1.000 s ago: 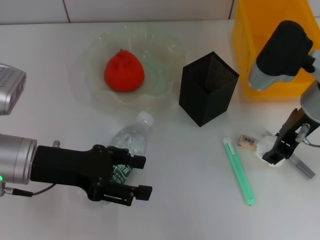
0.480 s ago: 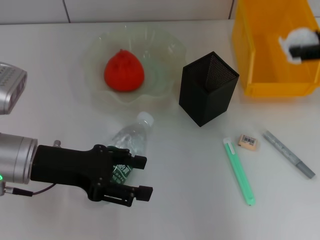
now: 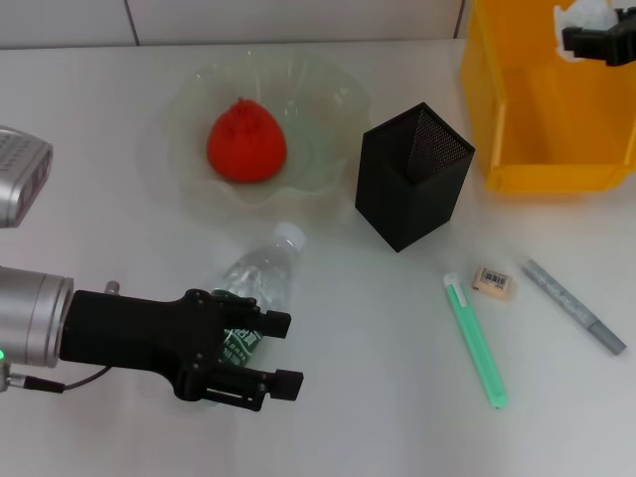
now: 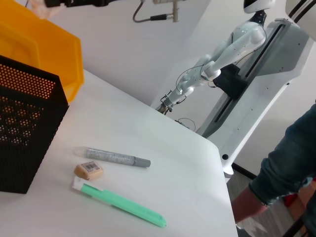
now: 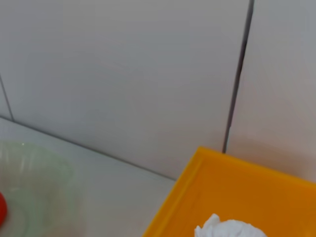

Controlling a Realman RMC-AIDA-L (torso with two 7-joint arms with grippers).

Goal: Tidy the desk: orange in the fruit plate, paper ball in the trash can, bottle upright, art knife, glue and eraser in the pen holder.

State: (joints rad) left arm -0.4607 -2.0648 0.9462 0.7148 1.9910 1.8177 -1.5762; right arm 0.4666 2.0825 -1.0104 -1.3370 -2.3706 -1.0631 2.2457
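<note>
The right gripper hangs over the far part of the trash can, pinching the paper ball, which shows white just above its dark fingers; in the right wrist view the ball sits over the yellow bin. The left gripper reaches across the near side of the table with its fingers spread, both over the lower body of the bottle; whether they touch it I cannot tell. The bottle lies on its side, its white cap pointing away from this gripper toward the plate. The orange rests in the plate, beyond the bottle from the left gripper. To the right of that gripper and farther off stands the pen holder, upright, between the plate and the trash can. Nearer than the holder, well to the right of the left gripper, three small things lie on the table close together: a green stick, the eraser just beside its capped end, and a grey pen beyond the eraser. The left wrist view shows the same three lying next to the holder.
</note>
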